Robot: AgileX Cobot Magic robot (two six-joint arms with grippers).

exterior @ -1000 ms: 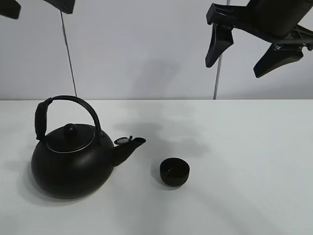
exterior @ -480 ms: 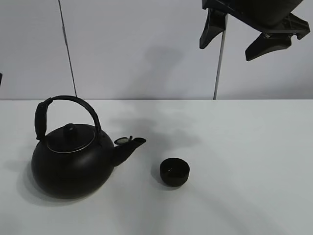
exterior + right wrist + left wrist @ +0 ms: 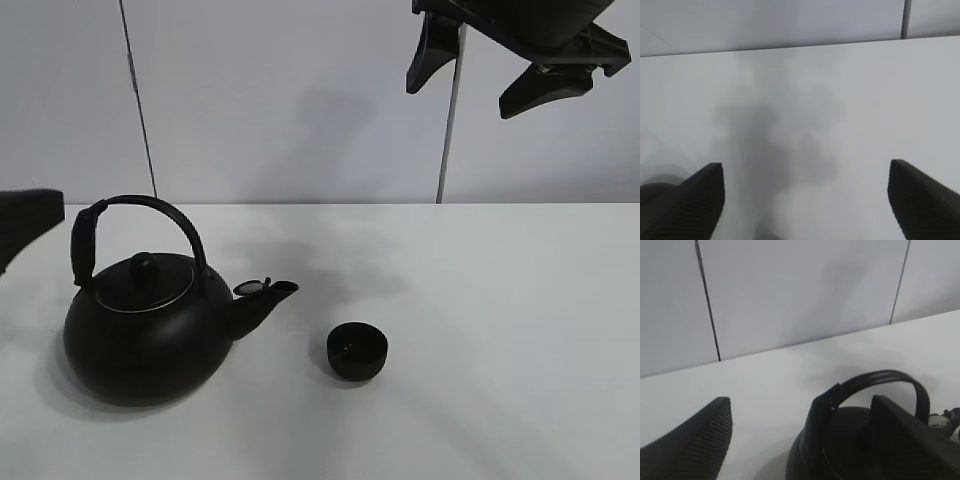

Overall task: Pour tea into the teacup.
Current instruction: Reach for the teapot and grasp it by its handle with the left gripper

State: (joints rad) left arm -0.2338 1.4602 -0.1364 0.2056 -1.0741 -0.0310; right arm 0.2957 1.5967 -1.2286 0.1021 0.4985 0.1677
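The small black teacup [image 3: 357,351] stands on the white table [image 3: 500,300], just right of the kettle's spout. The large black kettle [image 3: 148,335] sits at the left with its arched handle [image 3: 140,205] upright. Only one finger of my left gripper [image 3: 25,225] shows at the left edge, beside the handle and apart from it. In the left wrist view the left gripper [image 3: 800,405] is open, and the kettle handle [image 3: 870,382] lies beyond its fingers, untouched. My right gripper [image 3: 490,75] hangs open high at the upper right, holding nothing. The right gripper [image 3: 805,170] looks down on bare table.
A grey panelled wall [image 3: 300,100] with dark vertical seams closes off the back of the table. Shadows of the arms fall on the table behind the teacup.
A finger of my left gripper has come into the exterior view at the left edge, near the kettle handle. My right gripper rose a little a second ago and has since held still.
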